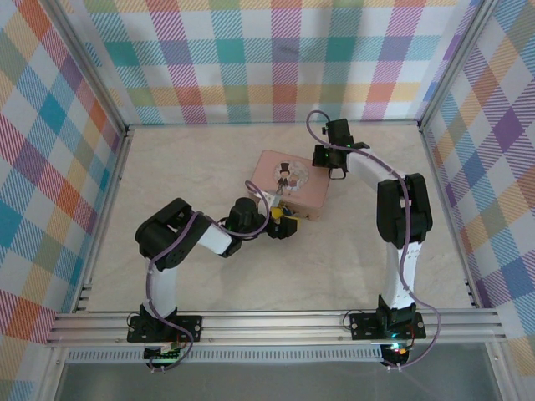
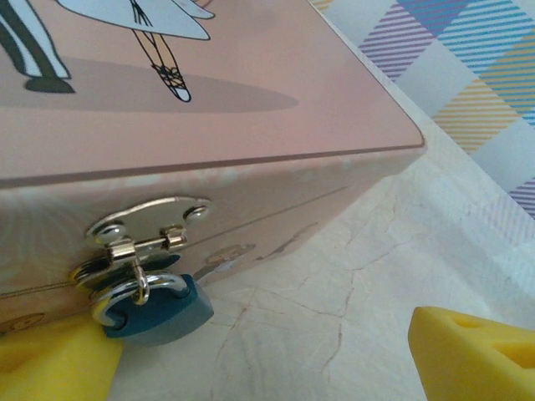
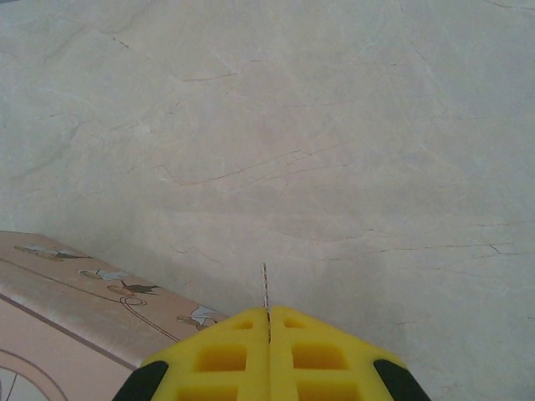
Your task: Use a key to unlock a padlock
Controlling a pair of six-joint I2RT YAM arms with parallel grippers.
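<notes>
The big pale table [image 1: 209,167] has cracks drawn on it like stone. Two black arms reach over it from the near edge. The left arm [image 1: 180,238] bends low and points to the right. The right arm [image 1: 399,217] stands taller and reaches far, then turns left.

In the middle lies a pink tin [image 1: 288,185] with little cartoon people on its lid.

The left claw [image 1: 282,222] sits at the near side of the tin. Its yellow fingers [image 2: 472,355] are spread wide apart, with nothing gripped between them.

The right claw [image 3: 268,317] hangs over the table just past the far right corner of the tin. Its fingers are pressed tight together.

A shiny clasp [image 2: 150,219] is on the near wall of the tin. The padlock [image 2: 163,316] hangs from it, blue-teal, low by the table, just beside one left finger.

The key [image 3: 265,288] is a thin dark sliver, pinched in the right claw and poking out.
</notes>
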